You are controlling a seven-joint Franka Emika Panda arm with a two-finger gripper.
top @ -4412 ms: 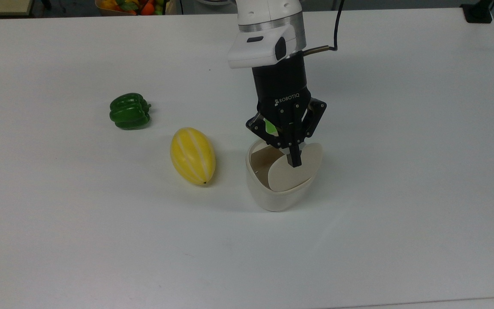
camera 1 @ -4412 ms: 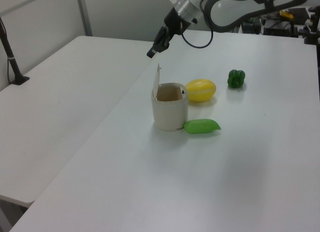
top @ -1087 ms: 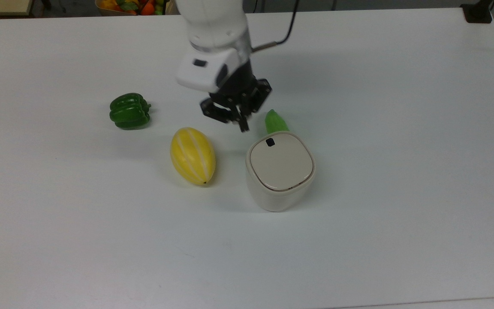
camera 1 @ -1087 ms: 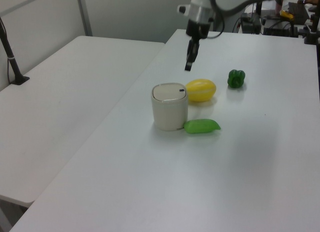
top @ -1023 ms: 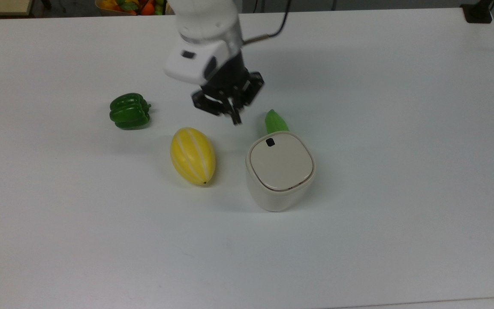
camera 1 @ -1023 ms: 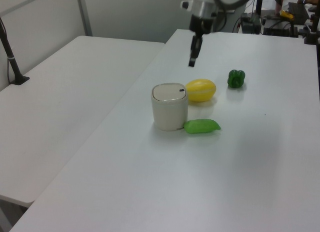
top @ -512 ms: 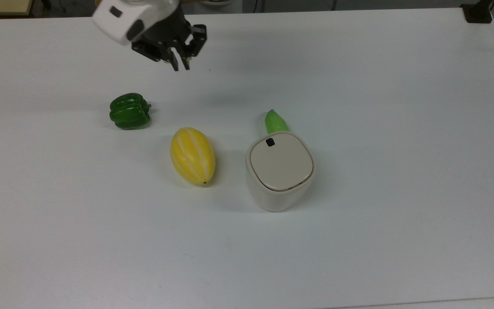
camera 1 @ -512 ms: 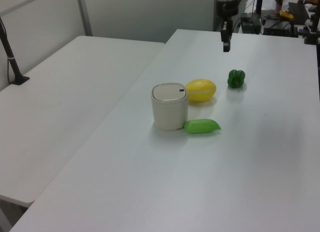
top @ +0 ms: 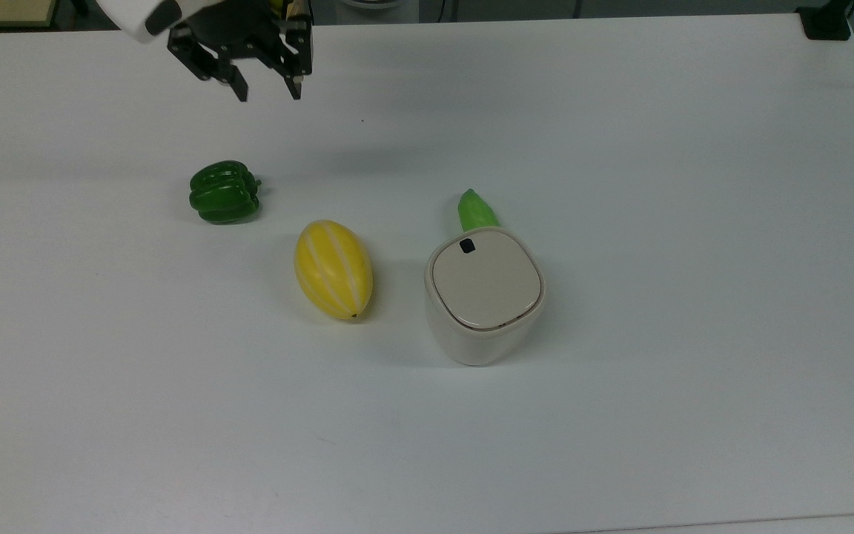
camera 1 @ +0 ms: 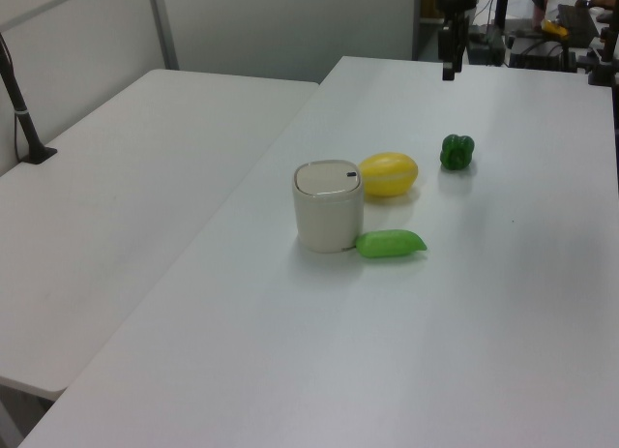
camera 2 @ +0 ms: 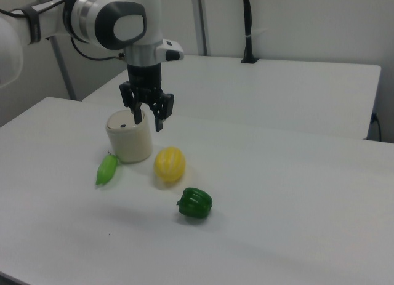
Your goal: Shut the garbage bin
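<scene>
The cream-white garbage bin (top: 483, 311) (camera 1: 328, 208) (camera 2: 129, 143) stands on the white table with its beige lid (top: 485, 278) lying flat and shut, the small black latch (top: 466, 245) at its far edge in the top view. My gripper (top: 267, 92) (camera 2: 148, 121) hangs open and empty high above the table, far from the bin, near the top view's upper left beyond the green pepper. In the left view the gripper (camera 1: 448, 69) is at the far end of the table.
A yellow melon (top: 333, 268) (camera 1: 389, 174) (camera 2: 169, 164) lies beside the bin. A light-green pod vegetable (top: 477, 209) (camera 1: 390, 243) (camera 2: 107, 169) lies against the bin's other side. A green bell pepper (top: 223, 192) (camera 1: 456, 151) (camera 2: 195, 203) sits further off.
The bin's lid went from raised to flat shut. My gripper then travelled away toward the top view's upper left, and its fingers spread open.
</scene>
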